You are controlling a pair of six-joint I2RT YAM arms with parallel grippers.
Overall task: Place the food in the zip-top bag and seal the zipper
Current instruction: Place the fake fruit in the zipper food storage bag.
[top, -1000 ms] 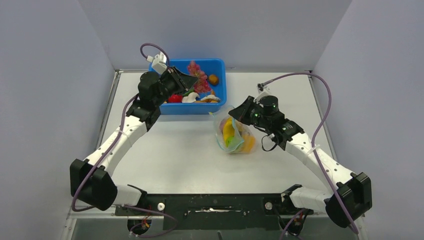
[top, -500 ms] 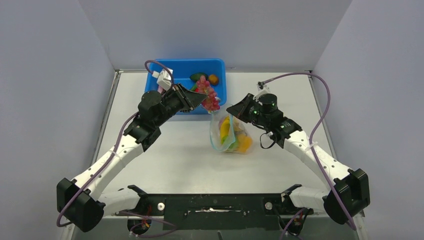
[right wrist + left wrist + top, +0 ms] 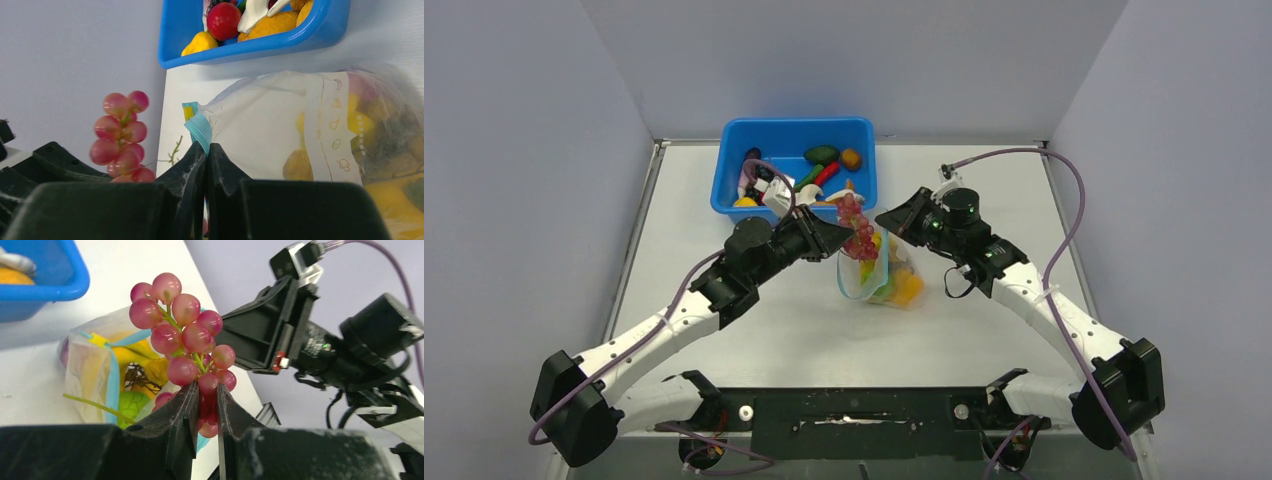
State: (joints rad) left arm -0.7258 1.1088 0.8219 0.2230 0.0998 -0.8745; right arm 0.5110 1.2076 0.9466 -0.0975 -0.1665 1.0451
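Left gripper [image 3: 207, 390] on grapes [image 3: 185, 309] (base hidden)

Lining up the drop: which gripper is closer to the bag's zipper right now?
Right. The right gripper is clamped on the zipper at one end of the zip-top bag's mouth. The left gripper holds the grapes over that open mouth, close by.

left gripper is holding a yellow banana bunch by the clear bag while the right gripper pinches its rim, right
No: the left gripper holds a reddish-purple grape cluster, not bananas, by the clear plastic bag; the left wrist view shows it.
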